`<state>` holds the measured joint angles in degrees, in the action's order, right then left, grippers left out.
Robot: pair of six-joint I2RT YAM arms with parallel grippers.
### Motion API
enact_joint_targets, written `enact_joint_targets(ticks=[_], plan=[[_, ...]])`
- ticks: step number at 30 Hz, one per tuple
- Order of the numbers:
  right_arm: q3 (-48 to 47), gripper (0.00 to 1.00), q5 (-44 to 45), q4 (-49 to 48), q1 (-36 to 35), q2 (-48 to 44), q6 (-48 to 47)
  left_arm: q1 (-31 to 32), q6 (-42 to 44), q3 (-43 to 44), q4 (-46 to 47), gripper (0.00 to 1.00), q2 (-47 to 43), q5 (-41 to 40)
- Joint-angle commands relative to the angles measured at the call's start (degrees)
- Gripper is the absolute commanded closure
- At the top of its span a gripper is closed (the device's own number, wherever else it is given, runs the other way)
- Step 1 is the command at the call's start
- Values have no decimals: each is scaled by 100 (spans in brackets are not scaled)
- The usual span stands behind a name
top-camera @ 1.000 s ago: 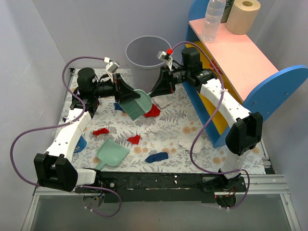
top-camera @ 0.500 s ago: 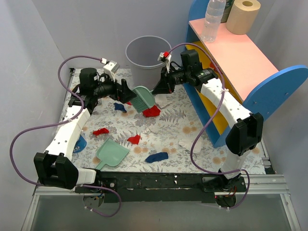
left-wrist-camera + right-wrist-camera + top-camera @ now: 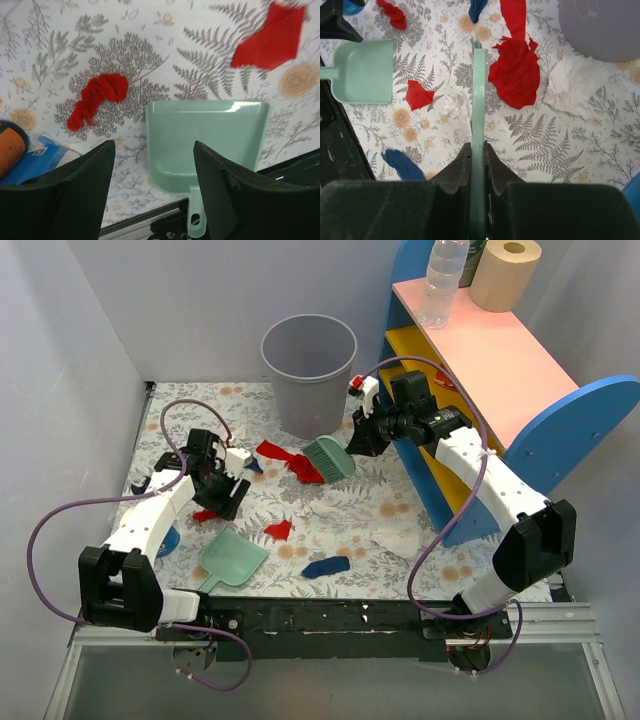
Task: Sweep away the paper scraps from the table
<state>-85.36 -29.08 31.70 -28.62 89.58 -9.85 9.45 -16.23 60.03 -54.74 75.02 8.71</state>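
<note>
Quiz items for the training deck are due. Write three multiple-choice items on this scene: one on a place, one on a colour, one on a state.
1. Where on the table does the dustpan lie?
A. by the far edge
B. by the near edge, left of middle
C. by the right edge

2. What colour is the bin?
A. grey
B. red
C. mint green

3. How is the left gripper?
A. shut tight with nothing in it
B. shut on the dustpan's handle
C. open and empty

Answers:
1 B: the top view shows it flat on the cloth at the front left.
2 A: its wall and rim are grey.
3 C: the left wrist view shows its fingers wide apart, with the dustpan lying below them untouched.
</note>
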Motion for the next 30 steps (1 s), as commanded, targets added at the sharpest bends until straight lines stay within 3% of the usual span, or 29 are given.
enact_joint_targets(ticks=[1, 10, 17, 20, 24, 27, 30], plan=[[116, 99, 201, -191, -3, -169, -35, -14, 217, -376, -292, 41, 257, -703], [134, 99, 69, -235, -3, -151, -17, -14, 401, -1001, -168, 41, 364, -1046], [178, 99, -132, -340, -3, -151, 0, -14, 551, -1362, 42, 53, 495, -1143], [178, 99, -151, -323, -3, -169, -17, -14, 498, -1362, 156, 59, 627, -1100], [222, 99, -159, -349, -3, -160, -52, -14, 340, -1415, 332, 79, 908, -880], [204, 99, -107, -384, -3, -169, -122, -14, 120, -1354, 429, 86, 1058, -714], [152, 99, -72, -340, -3, -152, -158, -14, 6, -1170, 499, 100, 1190, -529]])
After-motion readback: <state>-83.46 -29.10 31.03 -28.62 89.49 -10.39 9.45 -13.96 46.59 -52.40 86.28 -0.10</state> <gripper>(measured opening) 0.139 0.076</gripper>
